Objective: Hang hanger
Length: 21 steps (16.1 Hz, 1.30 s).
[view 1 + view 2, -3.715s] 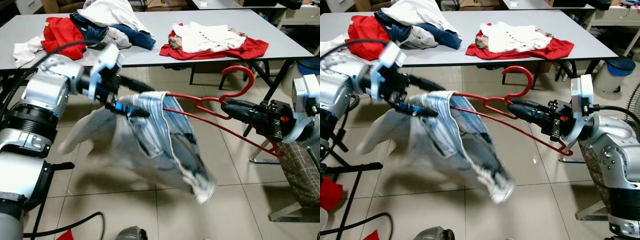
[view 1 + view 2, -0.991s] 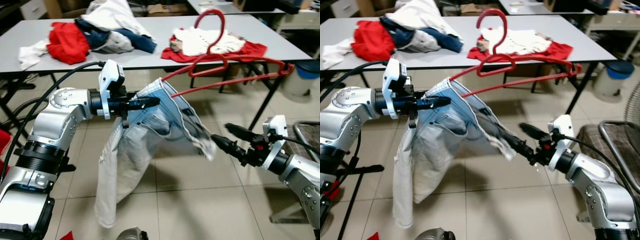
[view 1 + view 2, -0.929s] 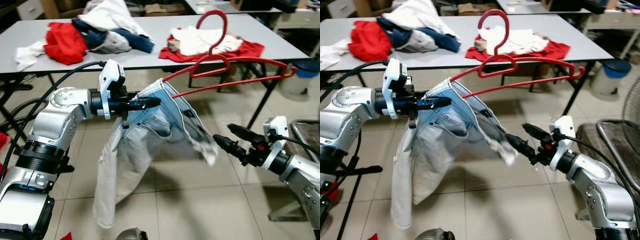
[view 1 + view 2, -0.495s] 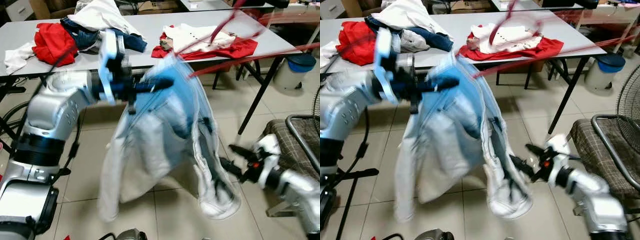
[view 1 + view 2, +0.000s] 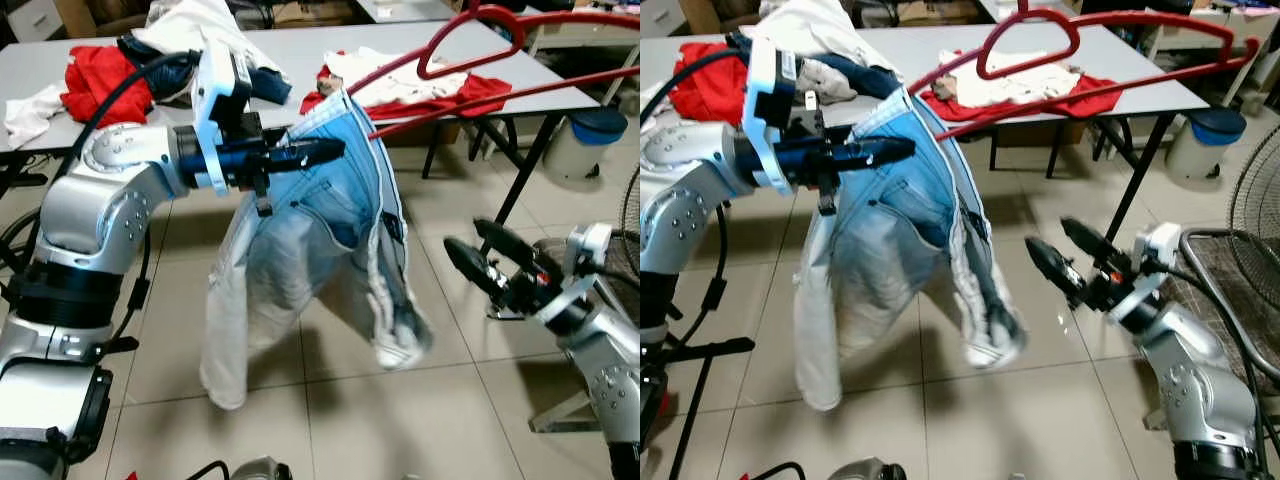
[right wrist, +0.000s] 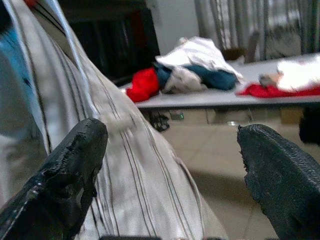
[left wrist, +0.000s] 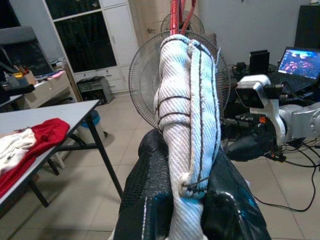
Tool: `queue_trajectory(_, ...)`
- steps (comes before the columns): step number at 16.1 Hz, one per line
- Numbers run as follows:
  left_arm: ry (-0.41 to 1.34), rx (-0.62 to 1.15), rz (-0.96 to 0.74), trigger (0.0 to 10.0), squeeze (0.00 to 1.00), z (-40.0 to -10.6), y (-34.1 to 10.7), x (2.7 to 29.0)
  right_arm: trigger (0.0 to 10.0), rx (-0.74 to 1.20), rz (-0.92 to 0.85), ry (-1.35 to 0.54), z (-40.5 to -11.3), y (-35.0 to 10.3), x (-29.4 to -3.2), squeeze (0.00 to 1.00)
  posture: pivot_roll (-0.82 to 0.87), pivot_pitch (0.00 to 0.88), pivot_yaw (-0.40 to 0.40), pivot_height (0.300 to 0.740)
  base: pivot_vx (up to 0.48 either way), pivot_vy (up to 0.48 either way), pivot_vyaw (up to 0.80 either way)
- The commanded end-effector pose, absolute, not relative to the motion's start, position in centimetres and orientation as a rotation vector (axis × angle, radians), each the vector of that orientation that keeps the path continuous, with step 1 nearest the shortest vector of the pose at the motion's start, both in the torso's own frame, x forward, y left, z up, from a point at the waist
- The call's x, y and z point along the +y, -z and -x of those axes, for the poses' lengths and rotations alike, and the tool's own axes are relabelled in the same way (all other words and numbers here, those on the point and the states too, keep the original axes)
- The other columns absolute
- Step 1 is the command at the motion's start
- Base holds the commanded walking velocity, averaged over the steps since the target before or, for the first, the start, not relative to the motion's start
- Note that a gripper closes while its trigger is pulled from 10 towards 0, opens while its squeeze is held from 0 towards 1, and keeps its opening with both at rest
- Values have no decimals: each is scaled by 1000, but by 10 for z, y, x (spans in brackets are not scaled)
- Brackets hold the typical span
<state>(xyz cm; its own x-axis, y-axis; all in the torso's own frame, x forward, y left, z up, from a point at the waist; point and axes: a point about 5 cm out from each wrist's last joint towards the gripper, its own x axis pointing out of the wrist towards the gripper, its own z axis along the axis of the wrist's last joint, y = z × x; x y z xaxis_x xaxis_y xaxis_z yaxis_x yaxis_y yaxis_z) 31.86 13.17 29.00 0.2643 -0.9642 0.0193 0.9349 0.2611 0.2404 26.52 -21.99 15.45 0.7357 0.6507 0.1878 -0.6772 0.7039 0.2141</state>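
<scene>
Denim, pale and ribbed at its seam, sits pinched in the closed left tool, draping from the thin red hanger raised above the grey table, while the right tool gapes empty.

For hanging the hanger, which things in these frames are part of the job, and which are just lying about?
Part of the job:
red hanger, threaded into the garment
light denim garment
left gripper, jaws shut on the garment
right gripper, jaws open, holding nothing

Lying about:
grey table
heap of red, blue and white clothes
white and red clothes
floor fan
</scene>
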Motion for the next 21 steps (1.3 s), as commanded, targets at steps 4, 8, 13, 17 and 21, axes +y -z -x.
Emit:
queue_trajectory(4,1308,-246,-199,0,0,-312,-302,121,10000,-46,-168,-797,-278,-144,-198,1000,-105,10,35,740,0,0,0)
queue_trajectory(8,1270,-245,-202,0,0,-313,-301,120,10000,-72,-121,-846,-282,-142,-182,1000,-101,7,27,740,0,0,0)
queue_trajectory(13,1233,-218,-255,0,0,-314,-295,119,10000,-213,-144,-835,-285,-165,-176,1000,-92,9,13,740,0,0,0)
queue_trajectory(17,1231,-219,-262,0,0,-315,-295,117,10000,-220,-124,-832,-287,-170,-173,1000,-96,14,19,740,0,0,0)
queue_trajectory(21,1205,-206,-286,0,0,-317,-294,116,10000,-252,-149,-846,-285,-176,-170,1000,-95,17,21,740,0,0,0)
